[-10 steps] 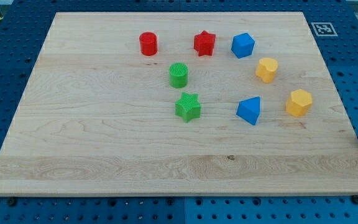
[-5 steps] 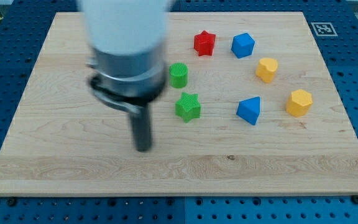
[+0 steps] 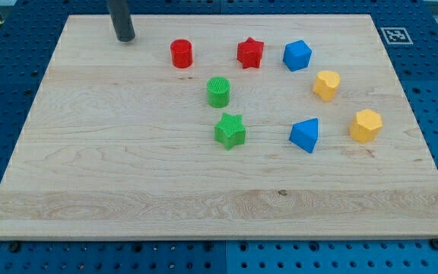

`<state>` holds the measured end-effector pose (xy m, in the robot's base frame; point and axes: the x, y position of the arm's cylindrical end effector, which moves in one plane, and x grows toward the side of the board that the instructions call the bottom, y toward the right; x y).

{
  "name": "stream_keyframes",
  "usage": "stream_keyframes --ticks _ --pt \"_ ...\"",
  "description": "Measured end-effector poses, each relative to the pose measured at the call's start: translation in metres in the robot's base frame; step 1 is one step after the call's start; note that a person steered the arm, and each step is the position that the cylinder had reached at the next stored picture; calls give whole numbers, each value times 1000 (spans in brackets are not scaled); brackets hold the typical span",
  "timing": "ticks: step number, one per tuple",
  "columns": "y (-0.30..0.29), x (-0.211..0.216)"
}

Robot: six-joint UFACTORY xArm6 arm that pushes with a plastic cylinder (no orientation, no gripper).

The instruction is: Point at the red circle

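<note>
Red circle [image 3: 181,53] sits near the wooden board's [image 3: 90,152] top edge, just left of the red star [image 3: 250,52]. Apart from it, to its upper left, stands my tip [image 3: 125,38], touching no block; it has no jaws to open or close.

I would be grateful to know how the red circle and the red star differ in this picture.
The red circle is a round cylinder with a flat top, while the red star has pointed arms. The red circle lies nearer my tip, which sits apart from it toward the view's upper left; the red star lies further to the view's right, next to a blue block. Both are red, stand upright and sit in the same row near the view's top.
</note>
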<state>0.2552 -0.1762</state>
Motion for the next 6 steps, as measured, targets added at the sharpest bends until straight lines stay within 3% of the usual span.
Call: stream_keyframes --ticks 2,6 --pt "54 18" --pt "73 18"
